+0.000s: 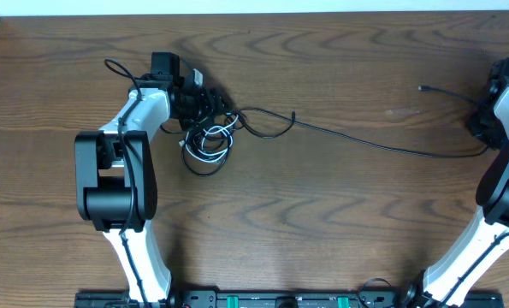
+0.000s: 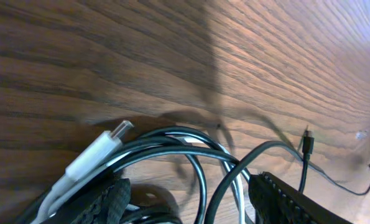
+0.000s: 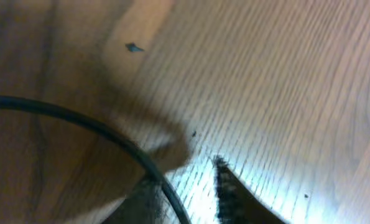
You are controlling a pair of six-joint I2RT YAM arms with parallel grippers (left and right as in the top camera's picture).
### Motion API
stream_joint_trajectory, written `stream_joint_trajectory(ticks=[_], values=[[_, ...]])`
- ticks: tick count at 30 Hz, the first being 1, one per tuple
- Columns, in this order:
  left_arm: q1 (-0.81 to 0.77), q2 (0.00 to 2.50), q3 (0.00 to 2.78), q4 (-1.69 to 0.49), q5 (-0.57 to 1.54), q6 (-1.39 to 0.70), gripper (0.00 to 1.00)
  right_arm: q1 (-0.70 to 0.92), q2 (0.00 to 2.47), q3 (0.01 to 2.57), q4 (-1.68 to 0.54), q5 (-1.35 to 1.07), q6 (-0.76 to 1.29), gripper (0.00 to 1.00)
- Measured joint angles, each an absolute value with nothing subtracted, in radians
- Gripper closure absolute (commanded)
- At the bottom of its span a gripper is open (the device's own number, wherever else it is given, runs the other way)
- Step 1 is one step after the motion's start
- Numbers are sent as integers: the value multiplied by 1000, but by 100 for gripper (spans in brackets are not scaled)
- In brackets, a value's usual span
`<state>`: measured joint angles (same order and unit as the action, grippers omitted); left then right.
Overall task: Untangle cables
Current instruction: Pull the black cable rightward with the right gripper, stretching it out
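Note:
A tangle of cables [image 1: 207, 141], black loops and a white one, lies left of centre on the wooden table [image 1: 340, 214]. My left gripper [image 1: 210, 107] sits right over it. In the left wrist view that gripper [image 2: 191, 202] is open, its fingers [image 2: 290, 199] wide apart around black loops [image 2: 200, 171]. The white cable's plug [image 2: 104, 148] lies beside the left finger. One long black cable [image 1: 365, 141] runs right to my right gripper [image 1: 483, 128]. In the right wrist view that gripper [image 3: 188, 199] is open a little, and this black cable [image 3: 110, 134] passes through the gap close to the left finger.
A small black plug end [image 1: 422, 88] lies at the back right, its cord leading toward the right arm [image 1: 506, 180]. The left arm [image 1: 117, 171] stands over the table's left side. The table's far edge [image 1: 254, 12] is well behind the tangle.

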<state>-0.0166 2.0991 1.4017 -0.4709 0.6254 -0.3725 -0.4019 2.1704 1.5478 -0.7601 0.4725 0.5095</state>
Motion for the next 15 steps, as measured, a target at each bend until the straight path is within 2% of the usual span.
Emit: stream_joint_trajectory(ticks=[1,3,6,15], values=[[-16,2099,1402,-471,622,-372,30,-402,2170,1548,-757,472,500,47],[-16,2099,1402,-471,618,-372,30,-402,2171,1547,-746,471,487,36],[-16,2099,1402,-471,617,-372,30,-403,2171,1547,-712,448,439,25],[-16,2099,1402,-471,614,-372,29,-401,2172,1576,-698,383,266,20]])
